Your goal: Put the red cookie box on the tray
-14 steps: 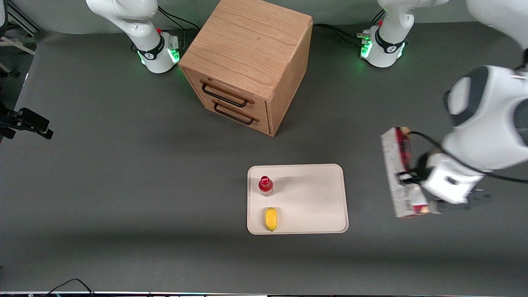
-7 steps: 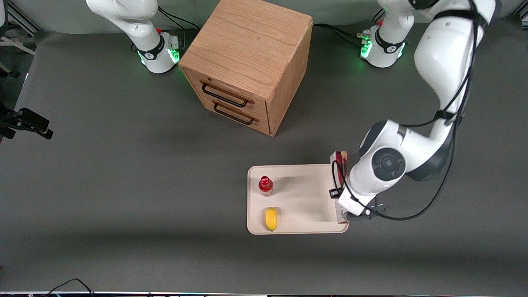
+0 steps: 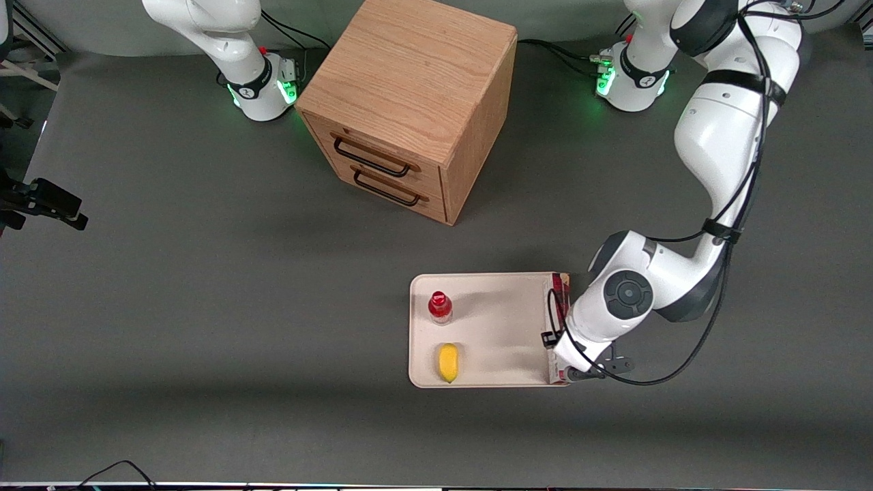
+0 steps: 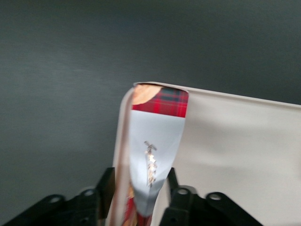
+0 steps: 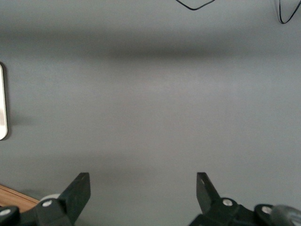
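**Box at tray edge, mostly hidden**

Largely covered by the arm: long dark red plaid cardboard cookie box, on edge along the flat cream-beige tray's rim toward the working arm's end. Between the gripper's parted jaws. Carried in from the table and lowered since earlier.

Jaws' gripper over tray edge; bottle, lemon well apart.
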